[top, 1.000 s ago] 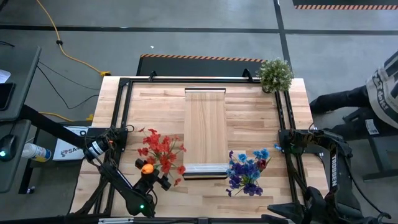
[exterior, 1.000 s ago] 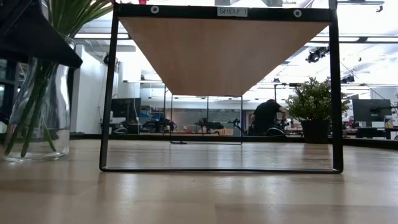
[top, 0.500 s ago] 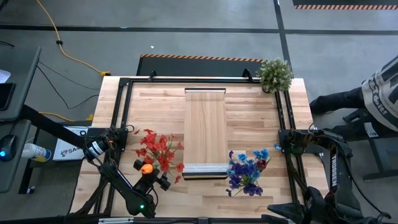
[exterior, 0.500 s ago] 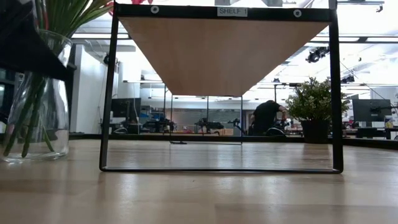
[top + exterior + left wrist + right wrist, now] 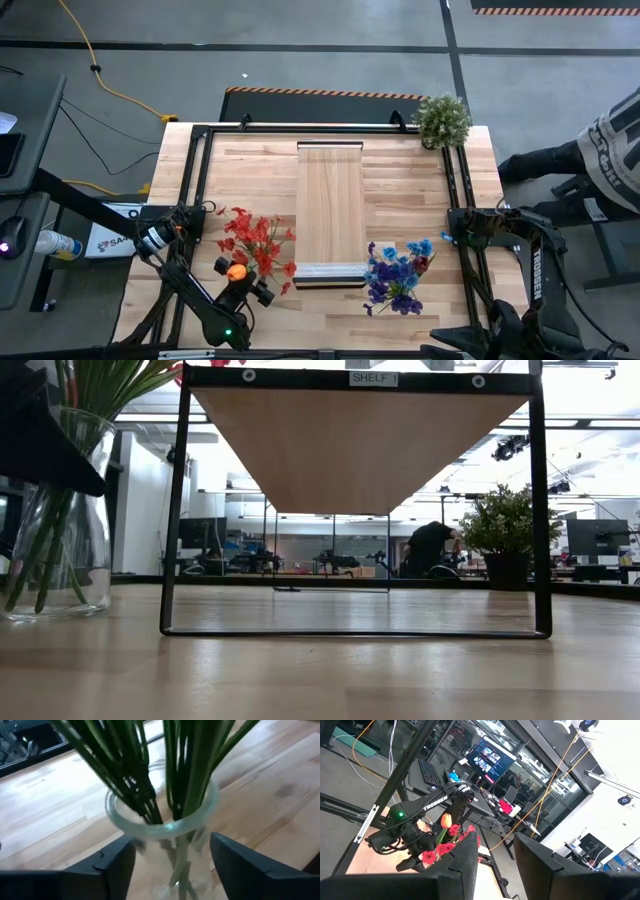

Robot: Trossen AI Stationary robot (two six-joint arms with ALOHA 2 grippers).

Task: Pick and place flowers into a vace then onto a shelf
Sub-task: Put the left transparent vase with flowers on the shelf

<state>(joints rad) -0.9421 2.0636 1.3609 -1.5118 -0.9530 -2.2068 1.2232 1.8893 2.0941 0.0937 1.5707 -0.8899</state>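
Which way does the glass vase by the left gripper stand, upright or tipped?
Upright. In the low view the vase rests flat on the table, its stems rising through the mouth; the left gripper straddles it, open.

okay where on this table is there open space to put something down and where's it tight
The shelf top is bare. Bare tabletop lies between shelf and frame rails on both sides. Crowded at the front: left gripper around the vase of red flowers, and the blue flowers opposite.
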